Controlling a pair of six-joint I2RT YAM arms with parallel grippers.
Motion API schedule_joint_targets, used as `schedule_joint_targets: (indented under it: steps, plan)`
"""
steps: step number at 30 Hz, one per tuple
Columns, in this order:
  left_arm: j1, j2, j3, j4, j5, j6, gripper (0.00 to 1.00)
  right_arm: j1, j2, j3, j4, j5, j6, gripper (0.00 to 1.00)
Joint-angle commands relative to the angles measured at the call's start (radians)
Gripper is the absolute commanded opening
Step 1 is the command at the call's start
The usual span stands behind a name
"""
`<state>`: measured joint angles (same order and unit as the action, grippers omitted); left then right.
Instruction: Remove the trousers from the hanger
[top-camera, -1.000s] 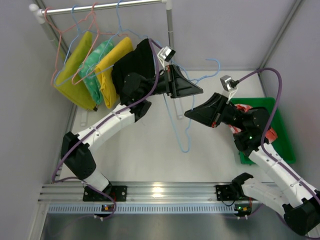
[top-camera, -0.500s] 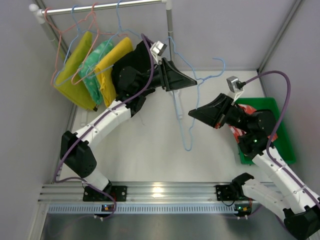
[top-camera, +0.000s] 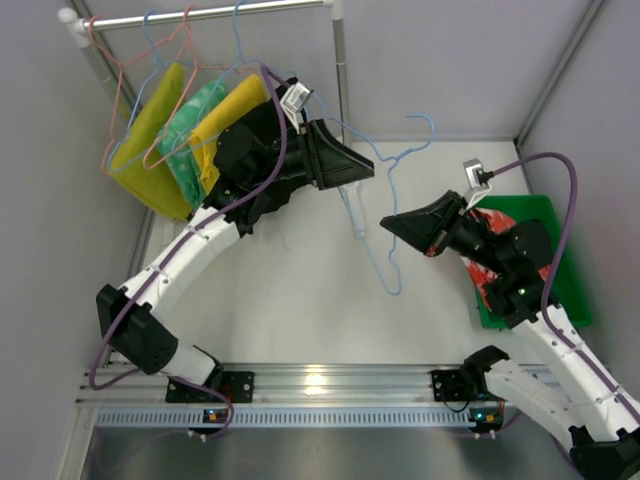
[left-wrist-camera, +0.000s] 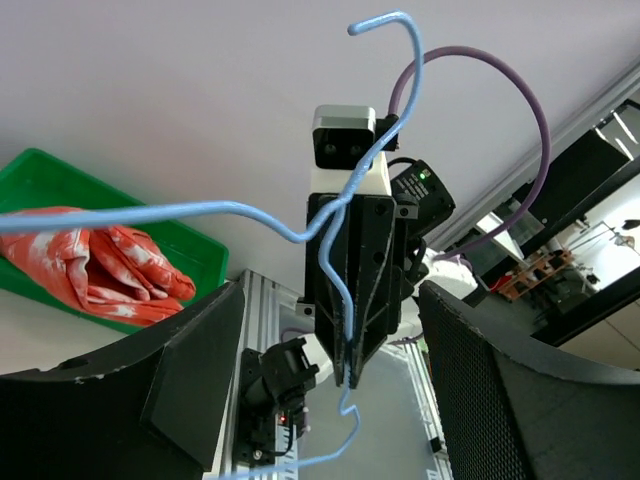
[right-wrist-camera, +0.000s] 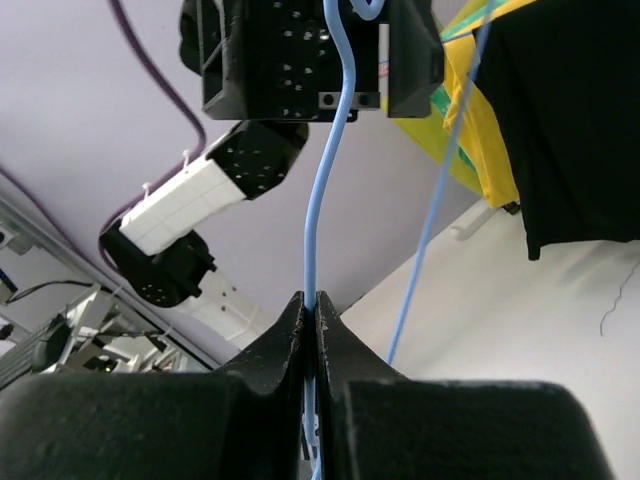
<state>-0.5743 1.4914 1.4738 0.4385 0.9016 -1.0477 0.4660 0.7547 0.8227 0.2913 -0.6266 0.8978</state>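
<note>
A bare blue wire hanger hangs in mid-air between my two arms. My right gripper is shut on its wire, with the fingertips pinched together. My left gripper stands open around the hanger without touching it; its two fingers are wide apart. The red-orange patterned trousers lie in the green bin. The black trousers hang by the rail and are mostly hidden behind my left arm in the top view.
A white rail at the back left carries more wire hangers with two yellow pairs and a green patterned pair. The green bin sits at the right wall. A vertical rail post stands behind the left gripper.
My left gripper has opened, let go of the blue hanger and drawn back toward the rail. The right gripper has shut on the hanger and carried it slightly right.
</note>
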Motion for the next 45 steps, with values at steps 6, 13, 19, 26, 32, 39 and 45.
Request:
schedule_joint_targets:
  steps: [6,13,19,26,32,39,45]
  plan:
    - [0.007,-0.071,0.08,-0.197,0.045,0.25,0.8,-0.013,0.029,0.085,-0.067,0.056,-0.082,0.0]
    - [0.011,-0.131,0.062,-0.368,-0.07,0.371,0.79,-0.013,0.018,0.093,-0.133,0.119,-0.117,0.0]
    - [0.007,-0.213,-0.01,-0.507,-0.225,0.506,0.74,0.005,0.017,0.101,-0.144,0.283,-0.126,0.0]
    - [-0.012,-0.284,-0.084,-0.555,-0.444,0.56,0.58,0.071,0.052,0.098,-0.136,0.467,-0.122,0.0]
    - [-0.125,-0.295,-0.084,-0.546,-0.512,0.613,0.56,0.149,0.118,0.208,-0.159,0.539,-0.184,0.0]
    - [-0.342,-0.286,-0.049,-0.665,-0.727,0.783,0.56,0.241,0.193,0.329,-0.326,0.741,-0.214,0.0]
    - [-0.443,-0.237,-0.009,-0.731,-0.898,0.88,0.57,0.28,0.23,0.365,-0.388,0.847,-0.226,0.0]
